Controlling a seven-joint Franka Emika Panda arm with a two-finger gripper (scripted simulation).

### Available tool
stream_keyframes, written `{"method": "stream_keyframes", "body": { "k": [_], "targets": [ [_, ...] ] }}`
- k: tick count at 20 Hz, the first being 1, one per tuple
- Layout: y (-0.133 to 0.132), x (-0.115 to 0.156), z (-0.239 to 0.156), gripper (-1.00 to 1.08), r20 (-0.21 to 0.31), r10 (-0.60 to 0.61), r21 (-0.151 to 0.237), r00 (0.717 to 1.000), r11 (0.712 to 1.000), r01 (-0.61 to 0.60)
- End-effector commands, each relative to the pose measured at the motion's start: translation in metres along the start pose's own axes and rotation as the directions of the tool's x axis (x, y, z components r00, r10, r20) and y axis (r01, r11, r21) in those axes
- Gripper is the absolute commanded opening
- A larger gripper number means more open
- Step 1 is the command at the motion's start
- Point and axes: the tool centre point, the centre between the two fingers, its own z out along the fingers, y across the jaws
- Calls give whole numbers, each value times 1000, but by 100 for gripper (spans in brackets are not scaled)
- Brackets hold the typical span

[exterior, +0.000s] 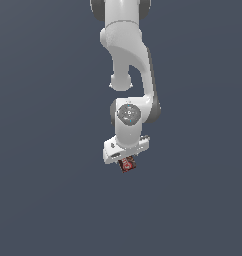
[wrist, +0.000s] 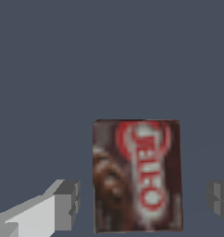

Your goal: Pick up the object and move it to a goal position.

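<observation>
The object [wrist: 137, 176] is a small flat dark brown box with a red and white round label, lying face up on the grey surface. My gripper [wrist: 142, 201] straddles it. One grey finger [wrist: 67, 203] stands on one side and the other finger [wrist: 219, 199] on the opposite side, each with a visible gap to the box. The gripper is open and touches nothing. In the exterior view the white arm reaches down, and the object [exterior: 127, 164] peeks out just under the gripper [exterior: 125, 160], whose fingers are mostly hidden by the hand.
A plain dark grey-blue surface [exterior: 48, 200] fills both views. No other object, container or edge shows, and no goal marker is visible.
</observation>
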Motion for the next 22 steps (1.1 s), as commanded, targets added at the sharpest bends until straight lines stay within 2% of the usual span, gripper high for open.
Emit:
{"method": "stream_keyframes", "body": {
  "k": [1, 6, 11, 12, 22],
  "targets": [
    [0, -1, 11, 100, 1, -1, 0, 1000, 1000, 1],
    [0, -1, 35, 100, 0, -3, 0, 1000, 1000, 3],
    [0, 1, 40, 100, 0, -4, 0, 1000, 1000, 4],
    [0, 1, 40, -100, 0, -4, 0, 1000, 1000, 4],
    [-1, 1, 39, -100, -1, -4, 0, 1000, 1000, 4]
  ]
}}
